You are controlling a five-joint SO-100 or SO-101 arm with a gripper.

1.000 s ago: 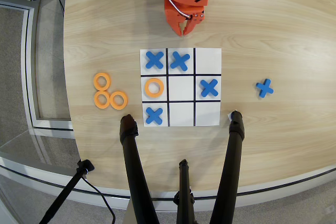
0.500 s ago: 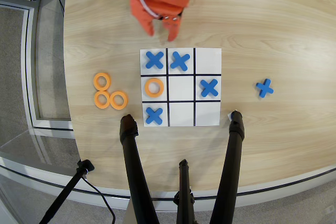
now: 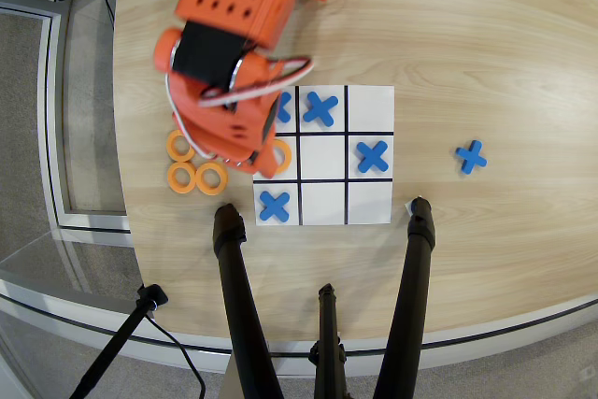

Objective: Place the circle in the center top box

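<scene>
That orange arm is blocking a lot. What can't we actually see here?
- Gripper: in the overhead view the arm hides it, so open or shut cannot be told.
- Ring on the board: mostly under the arm.
- One cross: mostly covered.
- One loose ring: partly covered.

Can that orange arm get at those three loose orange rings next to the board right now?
Probably yes. The arm already leans over the table's left side in the overhead view, and the three rings lie beside the board, one of them partly covered by the arm. Its gripper is hidden under its body.
</scene>
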